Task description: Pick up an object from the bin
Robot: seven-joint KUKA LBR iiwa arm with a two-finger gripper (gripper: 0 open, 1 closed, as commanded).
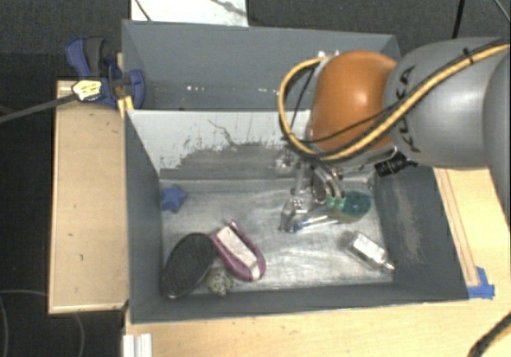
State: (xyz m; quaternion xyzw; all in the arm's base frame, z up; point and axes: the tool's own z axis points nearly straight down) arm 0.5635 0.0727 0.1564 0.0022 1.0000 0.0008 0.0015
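Note:
My gripper (299,210) hangs low over the bin floor, right of the middle, under the arm's orange cover. Just to its right lies a teal-green round thing (352,204), with a thin blue and white stem (313,222) reaching left to the gripper's tip. Whether the gripper touches that stem is unclear. A small silver and white block (368,249) lies apart to the lower right.
A purple and white curved piece (239,252) and a black oval (188,264) lie at the front left, with a small speckled lump (218,283) between them. A little blue piece (172,197) sits by the left wall.

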